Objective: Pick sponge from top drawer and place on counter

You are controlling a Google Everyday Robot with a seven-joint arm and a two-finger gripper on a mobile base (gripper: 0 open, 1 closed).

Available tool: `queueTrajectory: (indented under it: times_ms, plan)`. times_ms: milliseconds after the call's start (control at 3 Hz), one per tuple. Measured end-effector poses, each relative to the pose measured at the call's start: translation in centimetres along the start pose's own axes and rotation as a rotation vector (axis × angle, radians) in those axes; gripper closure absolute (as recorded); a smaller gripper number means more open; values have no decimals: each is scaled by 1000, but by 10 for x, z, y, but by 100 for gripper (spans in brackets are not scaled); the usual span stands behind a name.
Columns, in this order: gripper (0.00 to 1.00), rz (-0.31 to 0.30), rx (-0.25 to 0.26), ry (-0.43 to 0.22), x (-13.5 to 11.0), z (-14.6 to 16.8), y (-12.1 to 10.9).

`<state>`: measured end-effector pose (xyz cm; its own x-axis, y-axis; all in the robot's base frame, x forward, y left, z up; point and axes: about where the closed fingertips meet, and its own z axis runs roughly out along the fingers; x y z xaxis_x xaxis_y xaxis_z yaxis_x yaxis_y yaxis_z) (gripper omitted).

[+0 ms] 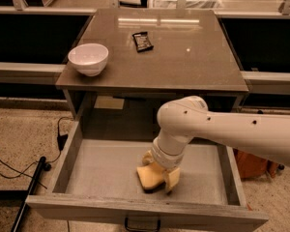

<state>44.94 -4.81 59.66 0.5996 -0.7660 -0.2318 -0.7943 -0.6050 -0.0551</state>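
Observation:
The top drawer (99,170) is pulled wide open below the counter (188,64). The pale-yellow sponge (147,178) lies on the drawer's grey bottom, near the front and right of the middle. My gripper (160,170) reaches down into the drawer from the right on a white arm. It is open and sits right over the sponge, with one yellowish finger (148,158) behind it and the other (173,179) at its right side. The arm's wrist hides part of the sponge. The sponge rests on the drawer floor.
A white bowl (88,58) stands at the counter's left front corner. A small dark packet (142,41) lies near the counter's middle back. The drawer's dark handle (142,224) is at the bottom edge. Cables and a black rod (31,190) lie on the floor at left.

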Motion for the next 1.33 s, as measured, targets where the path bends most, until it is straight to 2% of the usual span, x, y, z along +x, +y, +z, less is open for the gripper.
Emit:
queueTrajectory:
  times_ms: [333,667,1000,1333]
  plan:
    - [63,-3,-25,-35,-4,7,-2]
    - [86,12,-10,-74,-6,-9,-9]
    - [100,60,52,-29,-1,-76,-25]
    - [100,97,116,49,14,-163,-40]
